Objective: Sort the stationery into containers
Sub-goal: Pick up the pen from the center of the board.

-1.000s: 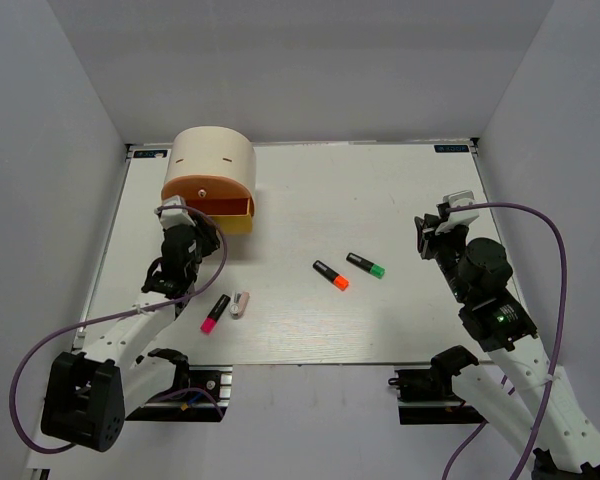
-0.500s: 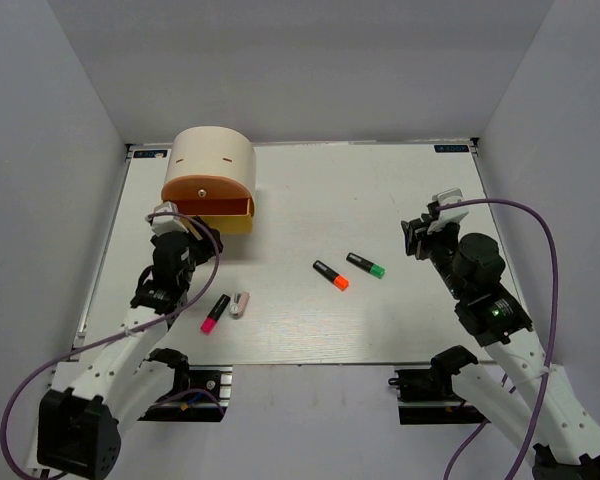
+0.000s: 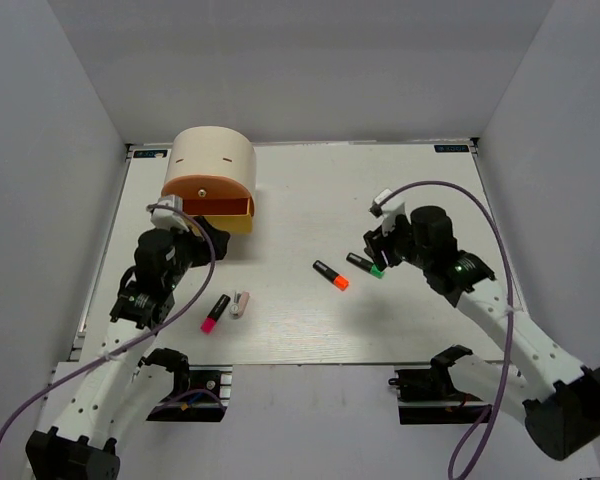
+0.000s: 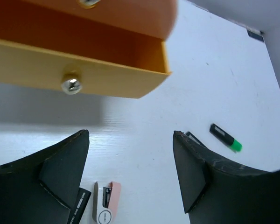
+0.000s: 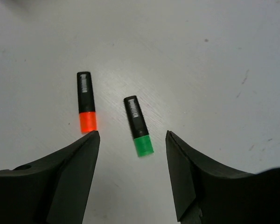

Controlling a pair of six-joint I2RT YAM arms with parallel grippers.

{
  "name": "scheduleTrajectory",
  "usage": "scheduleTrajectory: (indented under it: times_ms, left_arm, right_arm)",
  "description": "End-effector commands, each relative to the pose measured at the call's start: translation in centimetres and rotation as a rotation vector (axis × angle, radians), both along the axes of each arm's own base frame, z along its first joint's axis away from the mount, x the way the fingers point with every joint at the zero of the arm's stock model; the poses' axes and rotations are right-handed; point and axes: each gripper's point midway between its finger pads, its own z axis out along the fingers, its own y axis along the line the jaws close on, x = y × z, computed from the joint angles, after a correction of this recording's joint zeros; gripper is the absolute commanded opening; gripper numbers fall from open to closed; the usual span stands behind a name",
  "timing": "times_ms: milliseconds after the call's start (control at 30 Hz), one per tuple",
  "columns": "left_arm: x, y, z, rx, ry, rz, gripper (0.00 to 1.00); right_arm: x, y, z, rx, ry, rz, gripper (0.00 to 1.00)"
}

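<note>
Left tool point(image 4: 130, 140) stands wide and empty just before the open yellow drawer point(image 4: 28, 65). The pink-capped highlighter point(image 3: 216, 313) lies on the worktop point(image 3: 310, 200), nearer that arm's base. Right tool point(image 5: 133, 135), wide and empty, hovers over the green-capped highlighter point(image 5: 138, 126), its fingers straddling the highlighter's long axis. The orange-capped highlighter point(image 5: 86, 101) lies alongside. The right arm is the nearer to both.

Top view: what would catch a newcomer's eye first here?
The big cream cylindrical box stands far left, its yellow straight-edged drawer pulled open. In the middle lie an orange-capped black highlighter and a green-capped black highlighter, with the right pincer open over the green one.
</note>
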Motion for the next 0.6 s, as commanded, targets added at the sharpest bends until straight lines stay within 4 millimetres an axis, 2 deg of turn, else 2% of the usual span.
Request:
scheduleTrajectory:
  times_ms: [0, 33, 67, 100, 133, 167, 200, 233, 300, 500, 533, 567]
  left_arm:
    - [-0.3, -1.9, 2.2, 0.110, -0.022, -0.186, 0.82]
    - [-0.1, -1.8, 3.5, 0.133, -0.041, -0.194, 0.82]
    - [0.1, -1.6, 2.9, 0.163, -0.011, -0.195, 0.82]
    - [0.0, -1.5, 3.2, 0.183, -0.016, -0.202, 0.82]
    - [0.1, -1.2, 3.1, 0.217, -0.025, -0.204, 0.82]
    - [-0.1, -1.5, 4.2, 0.205, -0.068, -0.214, 0.85]
    - [-0.4, -1.6, 3.3, 0.209, -0.069, -0.232, 0.86]
    - [-1.0, -2.7, 3.3, 0.183, -0.094, -0.296, 0.87]
    - [-1.5, -3.1, 4.6, 0.163, -0.160, -0.323, 0.95]
    - [-1.9, -2.4, 4.3, 0.204, -0.155, -0.302, 0.98]
    - [-2.1, -2.5, 4.5, 0.200, -0.164, -0.310, 0.98]
    - [-2.2, -2.5, 4.8, 0.199, -0.174, -0.309, 0.98]
  right_arm:
    - [-0.5, 2.6, 0.3, -0.019, 0.052, 0.148, 0.65]
    - [-0.2, 3.0, -2.0, -0.056, 0.130, 0.163, 0.65]
    - [-0.1, 4.0, -1.3, -0.040, 0.133, 0.199, 0.65]
    - [-0.3, 4.4, -1.9, -0.057, 0.160, 0.225, 0.66]
    - [-0.1, 5.3, -3.5, -0.081, 0.225, 0.254, 0.68]
    - [-0.2, 6.0, -3.4, -0.083, 0.233, 0.279, 0.69]
    - [-0.1, 6.3, -3.9, -0.094, 0.250, 0.292, 0.71]
    - [0.1, 6.9, -5.0, -0.113, 0.290, 0.303, 0.73]
    - [0.2, 8.0, -6.3, -0.144, 0.325, 0.326, 0.74]
    - [0.2, 9.5, -9.1, -0.215, 0.392, 0.347, 0.74]
    - [-0.1, 9.9, -9.5, -0.227, 0.400, 0.356, 0.70]
    - [-0.2, 10.2, -10.1, -0.243, 0.414, 0.362, 0.70]
